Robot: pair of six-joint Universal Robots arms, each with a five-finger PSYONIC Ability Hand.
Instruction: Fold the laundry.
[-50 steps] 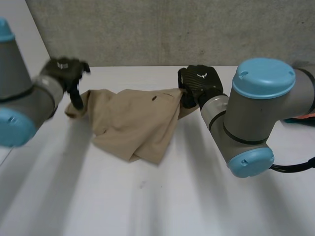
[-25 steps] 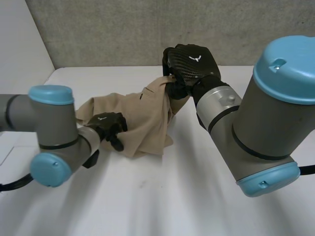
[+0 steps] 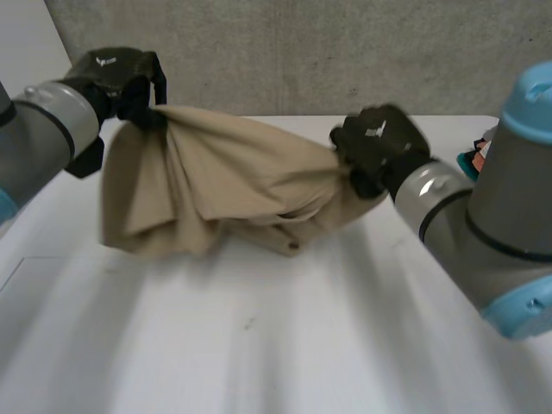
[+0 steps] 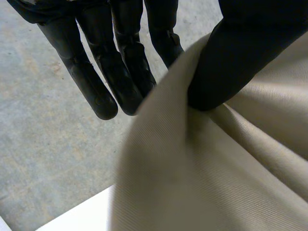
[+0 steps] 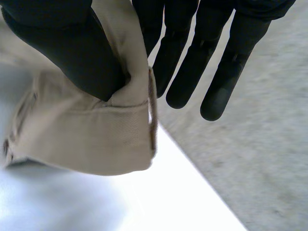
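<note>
Tan cloth (image 3: 233, 185) hangs stretched between 2 hands above the worktop (image 3: 285, 345). Its lower folds sag toward the worktop's far half, and whether they touch it cannot be told. The left hand (image 3: 121, 78), raised well above the worktop's far left corner, pinches 1 upper end of the cloth between its thumb and straight fingers (image 4: 86, 82). The right hand (image 3: 375, 147), lower and above the worktop's far right side, pinches the opposite end at a stitched hem, thumb pressed toward its fingers (image 5: 190, 72).
</note>
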